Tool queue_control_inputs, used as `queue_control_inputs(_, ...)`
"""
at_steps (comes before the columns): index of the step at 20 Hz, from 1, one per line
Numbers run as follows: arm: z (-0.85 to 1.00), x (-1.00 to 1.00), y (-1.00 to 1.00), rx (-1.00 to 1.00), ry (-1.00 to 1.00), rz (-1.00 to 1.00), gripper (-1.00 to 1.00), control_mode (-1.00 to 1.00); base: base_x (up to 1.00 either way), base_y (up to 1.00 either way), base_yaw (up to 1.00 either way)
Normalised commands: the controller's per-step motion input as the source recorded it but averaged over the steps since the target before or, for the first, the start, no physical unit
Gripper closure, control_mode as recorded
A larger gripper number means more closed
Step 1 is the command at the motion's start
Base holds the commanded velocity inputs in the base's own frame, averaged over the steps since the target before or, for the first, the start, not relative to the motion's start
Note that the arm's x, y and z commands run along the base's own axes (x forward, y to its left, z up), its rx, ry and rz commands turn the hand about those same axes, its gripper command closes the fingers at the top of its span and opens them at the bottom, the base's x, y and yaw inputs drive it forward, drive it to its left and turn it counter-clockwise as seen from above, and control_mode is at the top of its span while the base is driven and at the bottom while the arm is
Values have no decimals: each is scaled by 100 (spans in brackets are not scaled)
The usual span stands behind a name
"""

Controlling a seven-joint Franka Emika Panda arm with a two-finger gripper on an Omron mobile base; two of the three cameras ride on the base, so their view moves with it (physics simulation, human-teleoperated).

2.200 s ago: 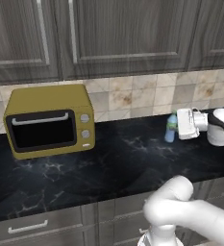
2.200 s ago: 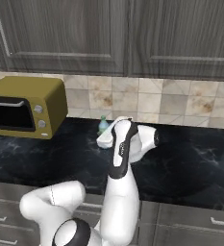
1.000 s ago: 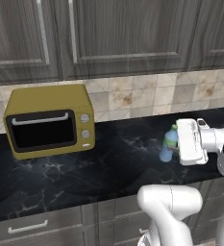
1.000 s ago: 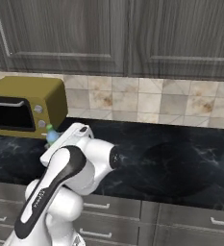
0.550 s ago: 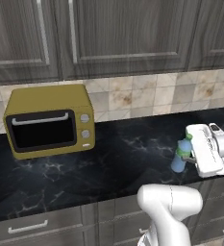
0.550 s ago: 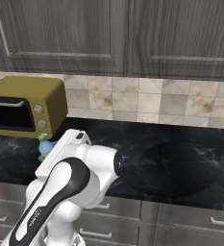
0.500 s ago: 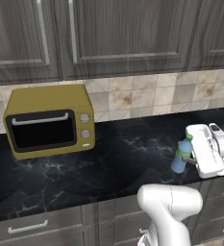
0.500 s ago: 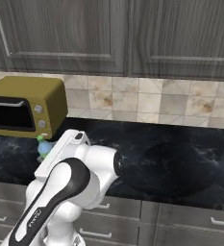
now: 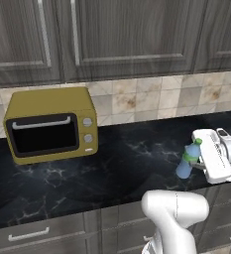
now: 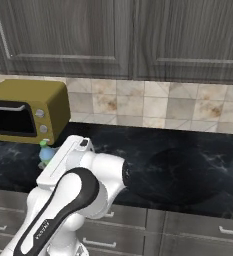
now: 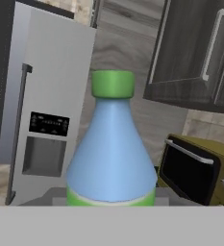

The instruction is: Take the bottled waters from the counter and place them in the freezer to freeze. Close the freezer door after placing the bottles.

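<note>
A light blue bottled water [image 9: 187, 161] with a green cap and green label is held off the black marble counter [image 9: 112, 163], over its front right edge. My gripper [image 9: 197, 159] is shut on its lower body, and the white hand extends to the right. From the right base view the bottle [image 10: 45, 153] peeks out to the left of the arm, in front of the microwave. The hand view has the bottle [image 11: 112, 153] close up and upright. Behind it stands the grey freezer [image 11: 51, 86], door open, with its dark dispenser panel [image 11: 48, 126].
A yellow microwave [image 9: 50, 124] sits at the back left of the counter, also seen as the microwave [image 10: 23, 112] from the right and the microwave [image 11: 195, 168] beside the bottle. Dark wood wall cabinets [image 9: 112, 34] hang above. Grey drawer fronts [image 9: 37, 233] run below.
The arm has swung from the back of the counter toward its front right edge, carrying the green-capped bottle. Over the last half second it has barely moved.
</note>
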Motion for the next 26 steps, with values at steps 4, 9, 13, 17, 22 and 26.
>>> queue_control_inputs(4, 0, 0, 0, 0, 0, 0, 100, -100, 0, 0, 0)
queue_control_inputs(9, 0, 0, 0, 0, 0, 0, 100, -100, 0, 0, 0)
queue_control_inputs(13, 0, -4, 0, 0, 0, 0, 100, 100, -34, 9, 1)
queue_control_inputs(17, 0, 0, 0, 0, 0, 0, 100, 100, -61, 40, 8)
queue_control_inputs(22, 0, 0, 0, 0, 0, 0, 100, 100, -60, 68, 14)
queue_control_inputs(26, 0, 0, 0, 0, 0, 0, 100, 100, -67, 76, 18)
